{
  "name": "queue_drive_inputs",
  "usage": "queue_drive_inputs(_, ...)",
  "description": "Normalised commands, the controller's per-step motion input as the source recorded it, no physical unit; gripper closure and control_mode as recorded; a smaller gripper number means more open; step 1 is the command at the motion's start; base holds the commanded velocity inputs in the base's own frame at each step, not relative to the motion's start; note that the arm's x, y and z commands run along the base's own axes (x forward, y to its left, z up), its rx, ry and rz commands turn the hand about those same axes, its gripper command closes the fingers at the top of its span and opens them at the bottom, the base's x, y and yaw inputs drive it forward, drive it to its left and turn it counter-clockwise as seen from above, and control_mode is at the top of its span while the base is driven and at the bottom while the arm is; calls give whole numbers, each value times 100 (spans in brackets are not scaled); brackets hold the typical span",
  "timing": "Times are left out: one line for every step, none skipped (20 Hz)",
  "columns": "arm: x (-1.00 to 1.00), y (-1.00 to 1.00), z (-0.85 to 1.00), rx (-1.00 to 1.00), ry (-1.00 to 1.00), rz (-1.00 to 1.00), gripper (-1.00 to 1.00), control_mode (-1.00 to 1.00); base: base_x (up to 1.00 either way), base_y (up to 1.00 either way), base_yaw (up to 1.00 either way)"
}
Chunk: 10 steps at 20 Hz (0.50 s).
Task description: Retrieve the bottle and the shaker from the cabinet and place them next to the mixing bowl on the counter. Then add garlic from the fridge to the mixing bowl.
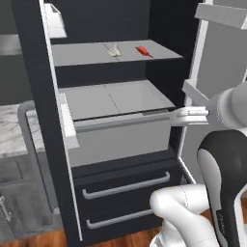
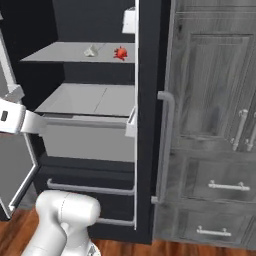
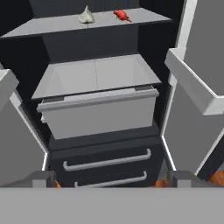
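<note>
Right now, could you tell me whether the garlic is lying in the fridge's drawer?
No, the garlic sits on the shelf above the drawer.

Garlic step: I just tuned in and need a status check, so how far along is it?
Done: the fridge door stands open. In hand: nothing yet; the gripper is open and empty, level with the drawer. Left: the garlic lies on the upper shelf beside a small red item, ungrasped. The bowl, bottle and shaker can't be judged from here.
</note>
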Motion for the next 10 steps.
queue_drive_inputs(0, 0, 0, 0, 0, 0, -100, 100, 100, 6, -15)
queue_drive_inputs(0, 0, 0, 0, 0, 0, -100, 100, 100, 6, -13)
queue_drive_inputs(0, 0, 0, 0, 0, 0, -100, 100, 100, 5, -13)
queue_drive_inputs(0, 0, 0, 0, 0, 0, -100, 100, 100, 11, -15)
queue_drive_inputs(0, 0, 0, 0, 0, 0, -100, 100, 100, 30, -20)
queue_drive_inputs(0, 0, 0, 0, 0, 0, -100, 100, 96, 40, -23)
queue_drive_inputs(0, 0, 0, 0, 0, 0, -100, 100, 90, 49, -24)
queue_drive_inputs(0, 0, 0, 0, 0, 0, -100, 100, 83, 52, -23)
queue_drive_inputs(0, 0, 0, 0, 0, 0, -100, 100, 83, 51, -22)
queue_drive_inputs(0, 0, 0, 0, 0, 0, -100, 100, 78, 49, -20)
